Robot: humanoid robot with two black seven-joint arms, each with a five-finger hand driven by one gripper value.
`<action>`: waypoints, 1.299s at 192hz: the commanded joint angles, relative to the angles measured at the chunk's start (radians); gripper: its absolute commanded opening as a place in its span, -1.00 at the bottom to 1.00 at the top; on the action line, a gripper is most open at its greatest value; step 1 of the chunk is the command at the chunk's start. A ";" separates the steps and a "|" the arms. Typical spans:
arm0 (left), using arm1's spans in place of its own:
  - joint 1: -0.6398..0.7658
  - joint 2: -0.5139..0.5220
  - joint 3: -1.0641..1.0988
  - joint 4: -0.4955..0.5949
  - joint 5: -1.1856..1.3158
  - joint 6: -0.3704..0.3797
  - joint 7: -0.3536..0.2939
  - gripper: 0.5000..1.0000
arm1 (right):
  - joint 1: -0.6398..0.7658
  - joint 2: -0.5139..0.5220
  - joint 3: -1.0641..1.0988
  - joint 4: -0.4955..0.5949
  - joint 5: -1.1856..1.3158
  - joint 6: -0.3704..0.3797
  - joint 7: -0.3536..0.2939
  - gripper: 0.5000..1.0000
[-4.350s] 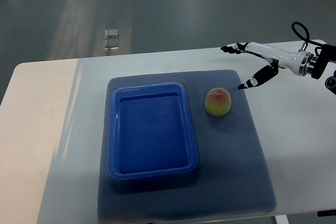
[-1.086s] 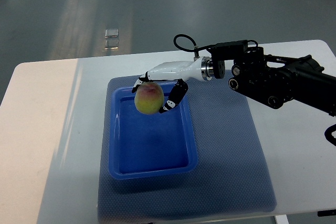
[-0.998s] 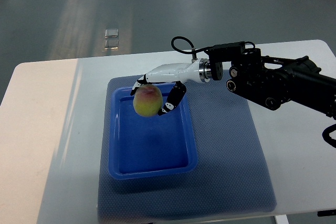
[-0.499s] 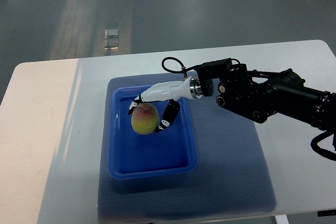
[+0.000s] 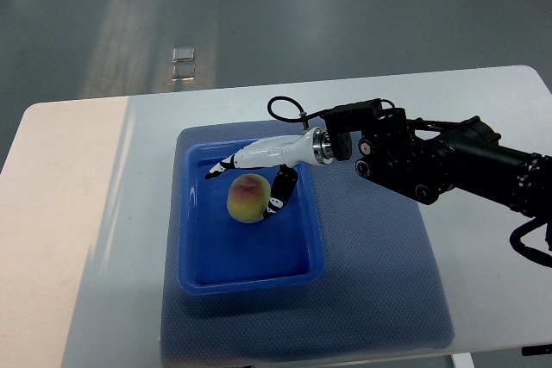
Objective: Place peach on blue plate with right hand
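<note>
The peach (image 5: 247, 199), yellow-green with a pink blush, lies inside the blue plate (image 5: 200, 260), a deep rectangular blue tray, in its upper middle. My right hand (image 5: 242, 186) reaches in from the right and hovers over the peach. Its fingers (image 5: 221, 166) are spread past the peach's upper left and are off it. The thumb (image 5: 279, 196) stands close against the peach's right side. The hand holds nothing. The left arm is not in view.
The tray sits on a dark blue-grey mat (image 5: 379, 282) on a white table (image 5: 86, 239). The black right forearm (image 5: 440, 165) stretches across the mat's upper right. Grey floor lies beyond the table's far edge.
The right hand has lowered the peach into the tray and opened its fingers. The peach now rests on the tray floor, slightly right of where it was held half a second ago.
</note>
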 commanded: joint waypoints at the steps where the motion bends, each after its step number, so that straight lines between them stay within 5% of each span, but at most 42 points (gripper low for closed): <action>1: 0.001 0.000 0.000 0.000 0.000 0.000 0.000 1.00 | 0.004 -0.014 0.015 0.001 0.005 0.000 0.001 0.72; 70: -0.001 0.000 0.000 0.000 0.000 0.000 0.000 1.00 | -0.028 -0.146 0.231 0.002 0.158 0.015 0.000 0.73; 122: -0.001 0.000 -0.002 0.002 0.000 0.000 0.000 1.00 | -0.136 -0.195 0.426 -0.019 0.388 -0.046 -0.011 0.73; 139: 0.001 0.000 -0.002 0.002 0.000 0.000 0.000 1.00 | -0.195 -0.195 0.522 -0.054 0.475 -0.090 -0.081 0.73; 197: 0.001 0.000 -0.002 0.002 0.000 0.002 0.000 1.00 | -0.260 -0.197 0.549 -0.091 0.756 -0.211 -0.144 0.73; 250: 0.001 0.000 -0.003 0.005 0.000 0.002 0.000 1.00 | -0.272 -0.198 0.547 -0.125 1.039 -0.224 -0.207 0.73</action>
